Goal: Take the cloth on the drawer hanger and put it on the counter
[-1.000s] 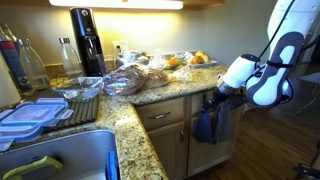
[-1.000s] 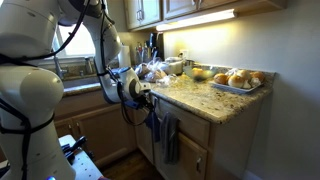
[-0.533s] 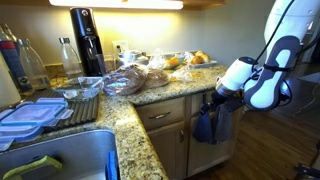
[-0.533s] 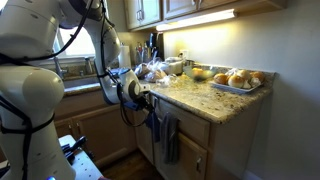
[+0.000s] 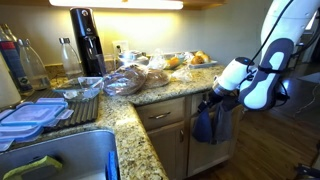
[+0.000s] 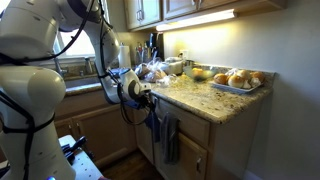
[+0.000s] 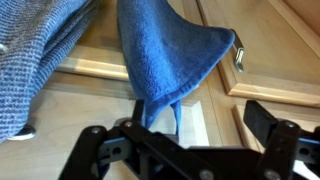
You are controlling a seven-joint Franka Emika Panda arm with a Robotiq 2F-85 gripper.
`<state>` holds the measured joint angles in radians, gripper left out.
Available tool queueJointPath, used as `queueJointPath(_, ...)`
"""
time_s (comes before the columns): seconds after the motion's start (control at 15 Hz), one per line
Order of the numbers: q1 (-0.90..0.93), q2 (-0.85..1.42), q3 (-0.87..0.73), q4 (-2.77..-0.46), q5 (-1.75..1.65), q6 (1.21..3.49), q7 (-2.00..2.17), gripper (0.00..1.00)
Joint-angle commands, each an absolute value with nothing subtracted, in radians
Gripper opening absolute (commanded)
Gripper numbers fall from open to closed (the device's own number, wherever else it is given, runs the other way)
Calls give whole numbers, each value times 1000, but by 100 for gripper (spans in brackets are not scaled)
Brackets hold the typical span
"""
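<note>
While the saturated medium-blue cloth (image 7: 165, 55) hung from the small dark drawer hanger (image 7: 239, 58), its upper end was seen at the open gripper (image 7: 160, 118) jaws; gripping and lifting it clear towards the speckled granite counter (image 5: 150, 93) was judged next.

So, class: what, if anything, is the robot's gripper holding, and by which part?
Nothing: the gripper is open at the blue cloth's upper end; the cloth's top corner still hangs at the drawer hanger.
</note>
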<state>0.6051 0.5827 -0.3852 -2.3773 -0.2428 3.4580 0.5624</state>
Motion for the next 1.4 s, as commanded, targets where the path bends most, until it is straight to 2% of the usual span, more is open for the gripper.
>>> queueJointPath(0.0, 578, 592, -314, -2368, -32, 3453, 377, 100)
queueJointPath(0.47, 604, 617, -264, -2367, 255, 3457, 173, 100)
queueJointPath(1.33, 617, 764, -295, -2234, 345, 3457, 123, 100)
